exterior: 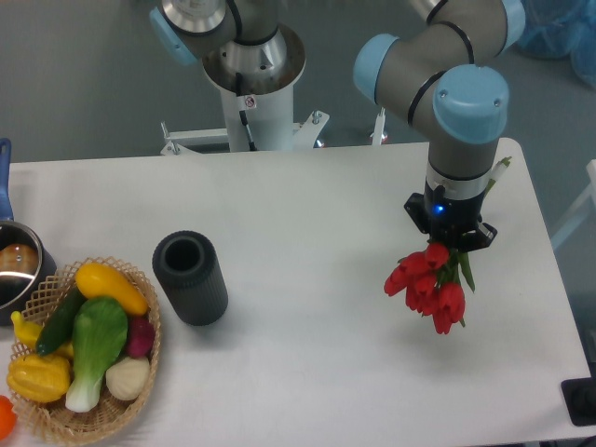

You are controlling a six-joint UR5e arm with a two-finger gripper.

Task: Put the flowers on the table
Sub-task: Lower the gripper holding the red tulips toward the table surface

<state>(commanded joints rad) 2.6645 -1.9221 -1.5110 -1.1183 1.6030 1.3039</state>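
Observation:
The flowers, a bunch of red tulips with green stems, hang over the right part of the white table. Their red heads point down and toward the front, and a stem end sticks out behind the arm's wrist near the table's far right edge. My gripper is shut on the flowers around the stems, just above the heads. The fingers are mostly hidden under the black wrist housing. Whether the tulip heads touch the tabletop is unclear.
A dark cylinder stands upright left of centre. A wicker basket with colourful vegetables sits at the front left, with a metal pot behind it. The robot's base rises behind the far edge.

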